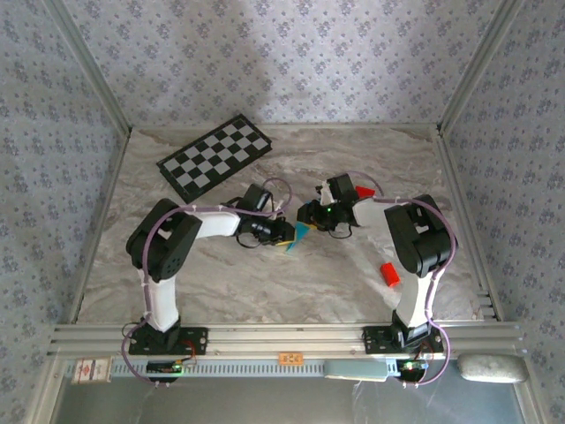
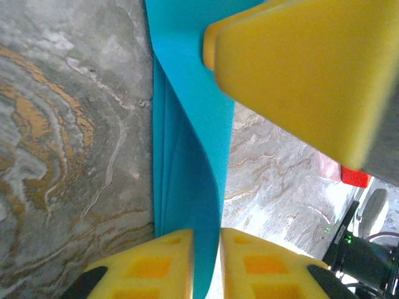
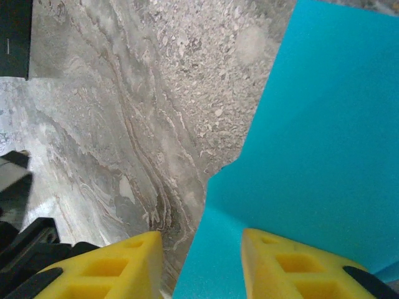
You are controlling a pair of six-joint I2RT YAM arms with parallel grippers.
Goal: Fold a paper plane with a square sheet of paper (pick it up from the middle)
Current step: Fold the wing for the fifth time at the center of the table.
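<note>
Cyan paper sheet (image 1: 301,237), folded into layers, lies mid-table btwn my two claws, which meet nose to nose over it. My left claw (image 2: 206,243) has its jaws nearly together w/ the folded sheet running up through the narrow gap; can't tell if the pads actually press it. My right claw (image 3: 202,243) stands part open w/ a wide gap and nothing pinched. A stepped edge of the sheet crosses that gap; one finger (image 3: 293,265) sits over the cyan, the other over the bare marble table (image 3: 124,124).

Around: checkered board (image 1: 214,156) at far left, well apart from the paper. One red block (image 1: 389,275) near my right arm's elbow, another (image 1: 365,191) just behind my right wrist. Neither touches the sheet, and nothing stands btwn claws and paper.

Overhead cam gives the whole layout. Left wrist cam shows the stacked folds edge-on and a big yellow pad (image 2: 299,68), prob. my right claw's finger, over the sheet. Right wrist cam shows the flat cyan face.
</note>
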